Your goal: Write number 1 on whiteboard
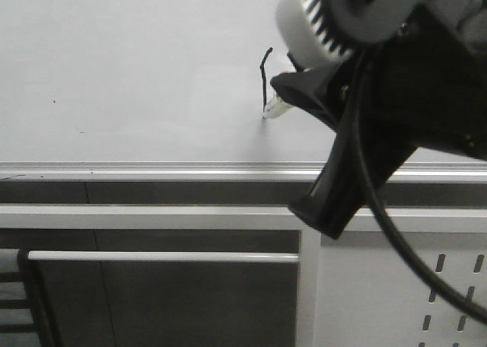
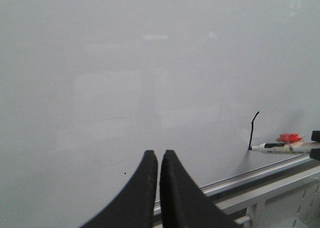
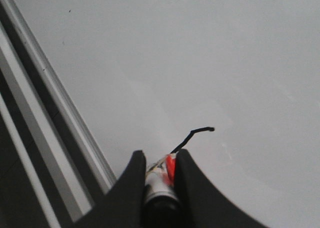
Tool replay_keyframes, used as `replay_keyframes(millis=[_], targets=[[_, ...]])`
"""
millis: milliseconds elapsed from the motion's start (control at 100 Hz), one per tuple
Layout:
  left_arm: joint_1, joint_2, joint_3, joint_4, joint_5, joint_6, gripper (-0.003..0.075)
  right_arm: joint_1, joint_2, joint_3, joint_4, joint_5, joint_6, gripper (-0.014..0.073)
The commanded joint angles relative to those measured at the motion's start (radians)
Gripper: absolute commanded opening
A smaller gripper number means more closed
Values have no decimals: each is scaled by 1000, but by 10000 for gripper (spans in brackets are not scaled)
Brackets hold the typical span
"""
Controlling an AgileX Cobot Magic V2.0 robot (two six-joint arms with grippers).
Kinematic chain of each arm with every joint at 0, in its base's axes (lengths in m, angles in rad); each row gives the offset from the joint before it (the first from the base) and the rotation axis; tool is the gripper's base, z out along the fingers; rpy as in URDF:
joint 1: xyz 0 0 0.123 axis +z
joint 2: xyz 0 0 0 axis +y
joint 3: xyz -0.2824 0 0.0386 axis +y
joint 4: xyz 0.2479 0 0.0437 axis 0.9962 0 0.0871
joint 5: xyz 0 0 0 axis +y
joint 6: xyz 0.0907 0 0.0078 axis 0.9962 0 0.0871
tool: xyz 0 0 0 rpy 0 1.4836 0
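My right gripper [image 3: 160, 175] pinches the marker [image 3: 161, 177], tip at the foot of the number 1 [image 1: 265, 79] low on the whiteboard [image 1: 114, 73]. Lingering pressure risks a blot (left gripper [image 2: 159, 158] pressed together, idle).

The whiteboard [image 1: 129, 65] filled the far part of the scene, a broad glossy white-grey surface ending at a silver aluminium rail [image 1: 152, 168] along its near edge. On it, right of centre, stood the number 1 [image 1: 264, 77], a thin black wavy stroke with a small tick at its top. A few tiny dark specks dotted the board's left half, possibly marks or dirt. The marker pen's tip [image 1: 268, 114] touched the board at the stroke's lower end.
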Motion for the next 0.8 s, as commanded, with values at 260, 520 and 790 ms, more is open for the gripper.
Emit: replay_keyframes(millis=[260, 520, 790], targets=[[-10, 4, -25, -1, -73, -2, -18, -13, 58, -29, 64, -107, 3, -50], [-10, 4, -25, -1, -73, -2, -18, 24, 18, -29, 64, -138, 3, -53], [-10, 4, -25, -1, -66, -2, -18, 248, -246, -31, 156, -82, -158, -53]])
